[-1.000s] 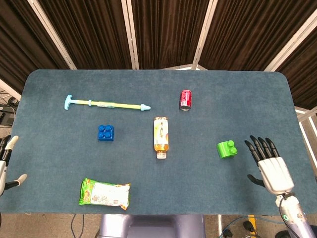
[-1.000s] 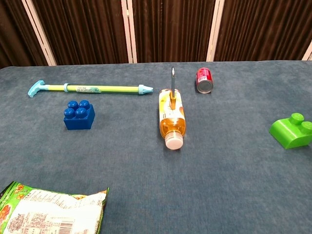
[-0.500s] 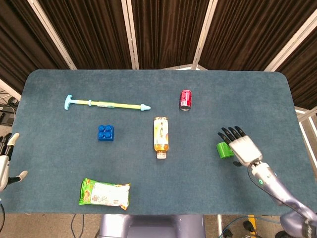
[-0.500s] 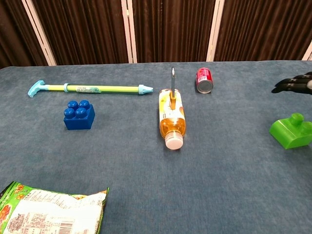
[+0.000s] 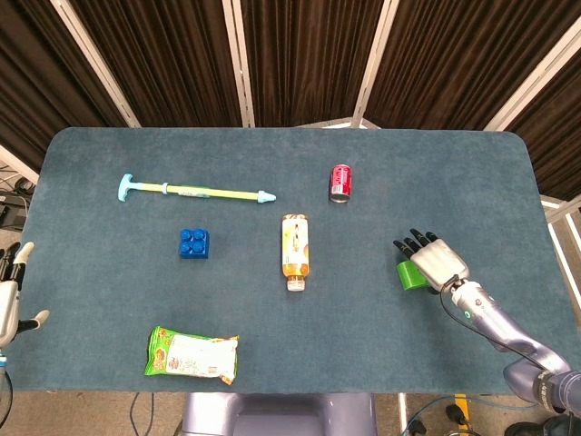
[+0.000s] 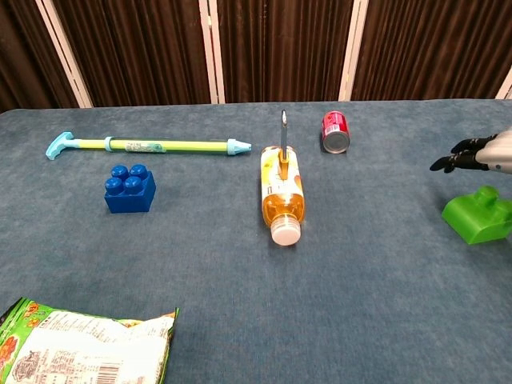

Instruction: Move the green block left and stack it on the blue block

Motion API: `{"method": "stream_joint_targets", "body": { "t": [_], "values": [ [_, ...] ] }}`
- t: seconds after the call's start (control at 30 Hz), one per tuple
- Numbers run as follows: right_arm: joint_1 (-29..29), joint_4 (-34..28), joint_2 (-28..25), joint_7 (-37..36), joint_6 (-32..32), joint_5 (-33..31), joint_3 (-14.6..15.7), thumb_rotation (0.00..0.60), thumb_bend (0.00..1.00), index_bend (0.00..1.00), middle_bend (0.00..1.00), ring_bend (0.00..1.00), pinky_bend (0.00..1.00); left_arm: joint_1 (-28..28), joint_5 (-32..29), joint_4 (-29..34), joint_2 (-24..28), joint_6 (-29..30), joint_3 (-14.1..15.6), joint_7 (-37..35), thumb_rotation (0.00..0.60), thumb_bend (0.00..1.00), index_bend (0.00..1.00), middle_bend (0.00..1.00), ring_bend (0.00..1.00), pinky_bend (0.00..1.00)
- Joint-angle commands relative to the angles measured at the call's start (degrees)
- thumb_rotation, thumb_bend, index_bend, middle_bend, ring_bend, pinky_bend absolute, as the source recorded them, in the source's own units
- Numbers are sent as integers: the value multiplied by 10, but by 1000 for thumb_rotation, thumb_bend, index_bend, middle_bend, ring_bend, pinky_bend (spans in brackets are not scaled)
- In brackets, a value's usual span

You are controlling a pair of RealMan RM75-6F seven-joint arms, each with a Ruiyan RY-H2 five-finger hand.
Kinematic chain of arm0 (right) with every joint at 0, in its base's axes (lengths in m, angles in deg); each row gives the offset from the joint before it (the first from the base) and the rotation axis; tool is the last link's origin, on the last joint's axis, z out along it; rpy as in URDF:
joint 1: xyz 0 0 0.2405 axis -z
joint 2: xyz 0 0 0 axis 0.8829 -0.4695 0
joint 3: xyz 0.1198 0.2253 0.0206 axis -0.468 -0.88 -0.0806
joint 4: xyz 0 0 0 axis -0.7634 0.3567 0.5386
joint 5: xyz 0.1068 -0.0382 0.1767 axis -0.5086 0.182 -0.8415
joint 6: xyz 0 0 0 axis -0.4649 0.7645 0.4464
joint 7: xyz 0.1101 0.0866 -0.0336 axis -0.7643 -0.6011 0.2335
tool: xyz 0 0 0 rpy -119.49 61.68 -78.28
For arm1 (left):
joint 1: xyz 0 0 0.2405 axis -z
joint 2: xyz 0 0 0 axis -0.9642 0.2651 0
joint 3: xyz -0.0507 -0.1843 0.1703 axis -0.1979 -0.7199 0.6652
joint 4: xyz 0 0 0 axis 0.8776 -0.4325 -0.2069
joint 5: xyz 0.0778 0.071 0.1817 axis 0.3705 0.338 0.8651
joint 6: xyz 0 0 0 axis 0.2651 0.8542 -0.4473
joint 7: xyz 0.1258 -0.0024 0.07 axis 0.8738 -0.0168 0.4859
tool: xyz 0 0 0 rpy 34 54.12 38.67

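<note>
The green block (image 5: 408, 275) (image 6: 478, 216) lies on the table's right side. My right hand (image 5: 432, 259) (image 6: 474, 154) hovers just above it with fingers spread and apart, covering part of the block in the head view; nothing is held. The blue block (image 5: 193, 243) (image 6: 130, 189) sits well to the left, studs up. My left hand (image 5: 11, 291) stays off the table's left edge, fingers apart and empty.
An orange juice bottle (image 5: 295, 248) (image 6: 282, 194) lies between the two blocks. A red can (image 5: 339, 183) (image 6: 335, 132) rests behind it. A long syringe-like toy (image 5: 194, 191) (image 6: 149, 146) lies behind the blue block. A snack bag (image 5: 192, 354) (image 6: 80, 350) sits front left.
My right hand has moved from the table's right front corner inward and leftward, coming over the green block. The block and the left hand have stayed put.
</note>
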State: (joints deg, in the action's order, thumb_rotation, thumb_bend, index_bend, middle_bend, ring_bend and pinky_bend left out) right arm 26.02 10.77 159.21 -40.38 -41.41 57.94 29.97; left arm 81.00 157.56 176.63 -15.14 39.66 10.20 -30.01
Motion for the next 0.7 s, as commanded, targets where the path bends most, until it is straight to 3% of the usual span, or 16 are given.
{"method": "stream_joint_targets", "body": {
  "t": [0.03,0.1,0.17,0.27,0.43,0.7],
  "values": [
    [-4,14,12,-8,-3,-2,6,600,70,98,253,109,281,1,-3,-1,-2,-1,0,3,600,0,0,0,0,0],
    [-6,21,20,-16,0,0,9,600,102,163,341,205,353,2,-4,-1,-2,0,0,4,600,0,0,0,0,0],
    [-6,28,28,-27,8,5,11,600,187,287,467,334,466,3,-5,-2,-3,-1,0,5,600,0,0,0,0,0],
    [-6,47,43,-41,31,19,14,600,321,404,575,447,575,3,-6,-2,-4,-1,1,5,600,0,0,0,0,0],
    [-6,37,34,-70,58,39,23,600,436,468,608,483,614,5,-7,-2,-2,-3,1,2,600,0,0,0,0,0],
    [6,-103,-68,-62,163,153,71,600,501,488,625,500,622,6,-5,1,5,-7,3,-12,600,0,0,0,0,0]
  ]
}}
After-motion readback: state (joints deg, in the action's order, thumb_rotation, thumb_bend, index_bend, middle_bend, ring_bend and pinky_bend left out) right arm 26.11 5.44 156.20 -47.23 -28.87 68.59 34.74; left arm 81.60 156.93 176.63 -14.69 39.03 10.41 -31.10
